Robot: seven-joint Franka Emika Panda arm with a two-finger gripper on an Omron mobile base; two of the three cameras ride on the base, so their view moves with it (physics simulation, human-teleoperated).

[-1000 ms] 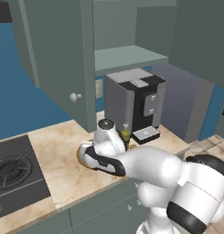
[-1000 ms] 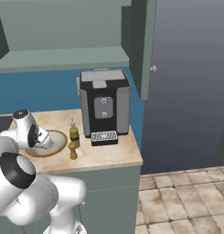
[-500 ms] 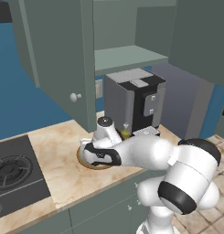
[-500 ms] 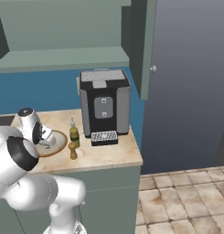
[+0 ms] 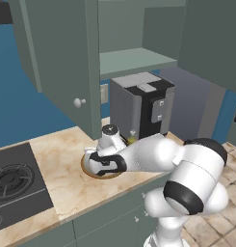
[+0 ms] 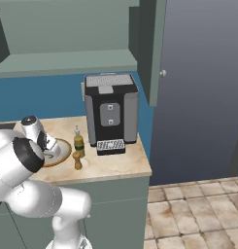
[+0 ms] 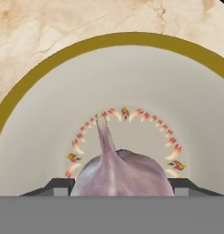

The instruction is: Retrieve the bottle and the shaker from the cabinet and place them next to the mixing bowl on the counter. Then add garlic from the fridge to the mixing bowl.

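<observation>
We judge the main risk is letting go while tilted, so the garlic (image 7: 120, 169) bounces off the sloping wall of the mixing bowl (image 7: 49, 137) onto the bench (image 5: 66, 185); our jaws stand partly open, clasping the bulb just above the middle of the bowl.

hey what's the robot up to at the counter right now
The white arm's pincer holds a garlic bulb over the mixing bowl, a white bowl with a gold rim, on the marble counter. The bottle and the small wooden shaker already stand beside the bowl, in front of the coffee machine. The garlic is not yet released.
</observation>
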